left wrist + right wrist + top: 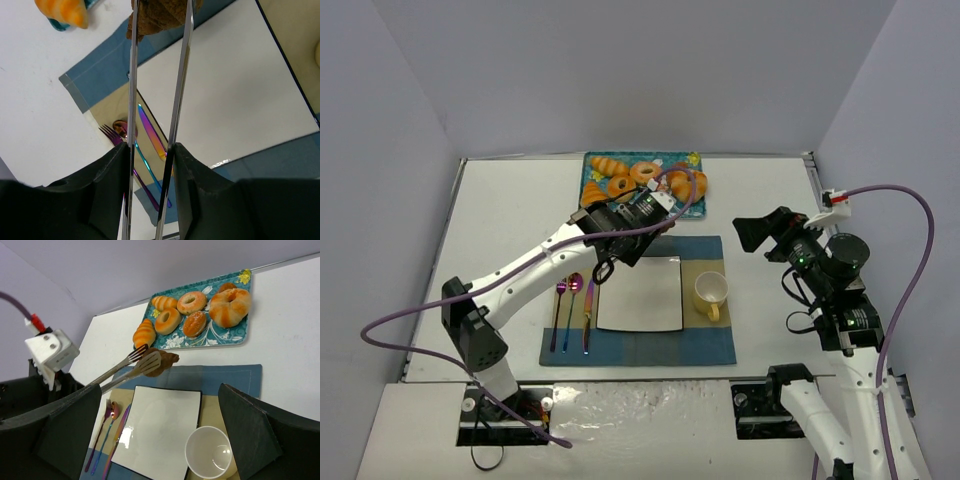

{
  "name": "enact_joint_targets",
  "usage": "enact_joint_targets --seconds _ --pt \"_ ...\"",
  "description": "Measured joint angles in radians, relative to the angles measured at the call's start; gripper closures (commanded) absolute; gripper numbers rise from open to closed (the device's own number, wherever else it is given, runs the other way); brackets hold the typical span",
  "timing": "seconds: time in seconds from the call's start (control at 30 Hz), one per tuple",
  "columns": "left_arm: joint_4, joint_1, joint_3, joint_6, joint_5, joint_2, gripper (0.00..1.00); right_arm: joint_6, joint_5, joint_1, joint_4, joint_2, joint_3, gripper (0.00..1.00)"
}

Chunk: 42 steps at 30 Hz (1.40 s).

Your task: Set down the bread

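No readable text, label, brand or number shows in any view.

Yellow cup (711, 291), fork (558, 318), spoon (574, 285), knife (587, 318), blue placemat (640, 345)

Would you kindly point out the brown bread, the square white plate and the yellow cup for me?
brown bread (169, 360), right wrist view, on its exposed crust.
square white plate (642, 293), top external view, on its bare centre.
yellow cup (711, 290), top external view, inside its mouth.
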Motion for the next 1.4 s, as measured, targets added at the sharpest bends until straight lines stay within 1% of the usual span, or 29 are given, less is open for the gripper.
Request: enact_joint_targets --seconds 0.23,0.5,0.93,1.4 --pt "0.011 -0.070 -0.162 -0.072 0.012 -0.106 0.89 0.000 0.000 0.000 0.009 0.015 -0.001 0.00" --pt "0.032 -0.103 -0.259 -0.125 0.024 -0.143 0.89 0.003 0.000 0.000 0.037 0.018 -0.001 0.00" --pt "0.076 -0.133 -0.301 -0.160 0.049 -0.136 0.88 0.003 0.000 0.000 0.038 0.018 -0.007 0.00" --pt "0.107 -0.151 -0.327 -0.165 0.066 -0.078 0.87 0.004 0.000 0.000 0.039 0.018 -0.010 0.00"
